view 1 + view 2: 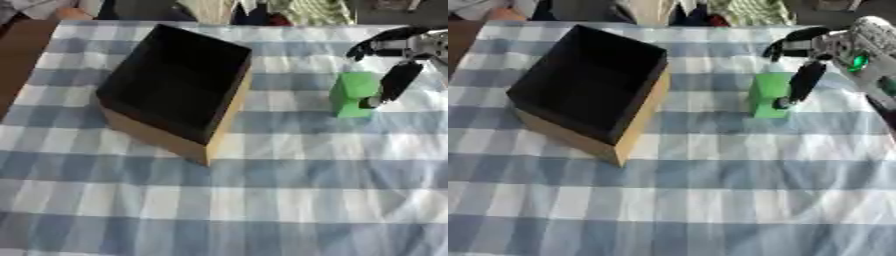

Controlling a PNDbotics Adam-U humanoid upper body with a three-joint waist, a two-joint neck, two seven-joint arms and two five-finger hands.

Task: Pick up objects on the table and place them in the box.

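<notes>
Box (175,85) looks empty. Right robot hand (802,80) at 2 o'clock, fingers open, touching green block (353,95); nothing lifted.

Blue-and-white checks, one spot of green

Checked tablecloth (289,200); tan box (175,95), black inside; bright green block (352,94); black and silver right hand (815,55).

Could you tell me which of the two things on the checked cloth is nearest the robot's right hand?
The green block, right beside the right hand; the open box stands apart, further left.
</notes>
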